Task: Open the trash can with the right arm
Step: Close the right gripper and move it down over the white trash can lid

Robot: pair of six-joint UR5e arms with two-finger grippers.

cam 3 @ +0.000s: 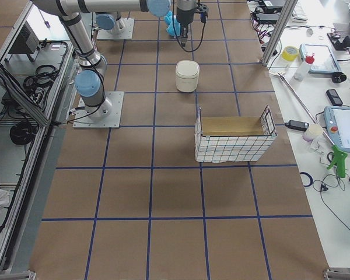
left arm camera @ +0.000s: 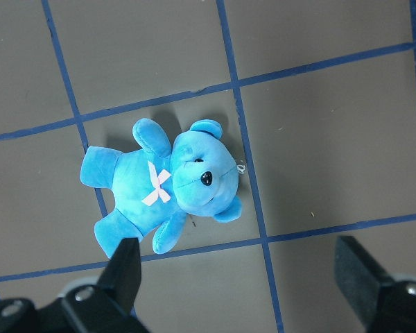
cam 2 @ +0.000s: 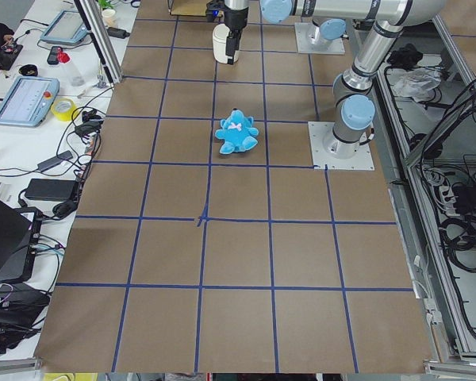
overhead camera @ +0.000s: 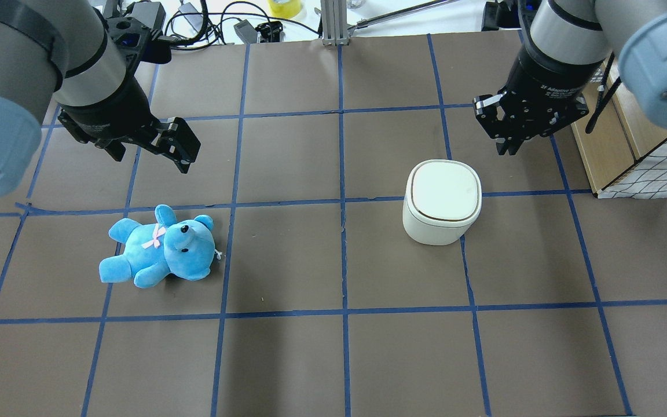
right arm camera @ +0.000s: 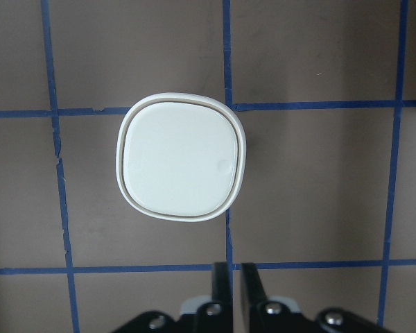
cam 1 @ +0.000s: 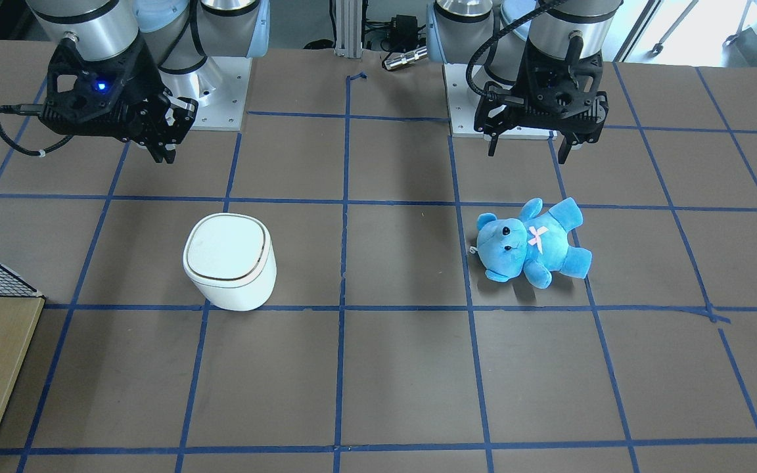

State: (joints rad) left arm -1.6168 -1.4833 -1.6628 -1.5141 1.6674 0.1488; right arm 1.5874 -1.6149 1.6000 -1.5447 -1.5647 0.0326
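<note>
Trash can (cam 1: 229, 269) upright on right half of bench (cam 1: 405, 381), lid flat on. Right pincer (cam 1: 163, 143) hangs higher, well apart, offset toward right edge — fingers pressed together, holding nothing.

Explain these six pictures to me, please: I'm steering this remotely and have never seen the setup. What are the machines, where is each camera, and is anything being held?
Two robot arms stand at a brown table marked with blue tape. One camera looks over the robot's shoulders, one faces it from across the table, two watch from the table's ends, and one sits on each wrist. The right gripper, the one with the blue light, hangs shut and empty above the table, just short of the white trash can, whose lid is closed. The left gripper hangs open near a blue teddy bear lying face up. Nothing is held.
</note>
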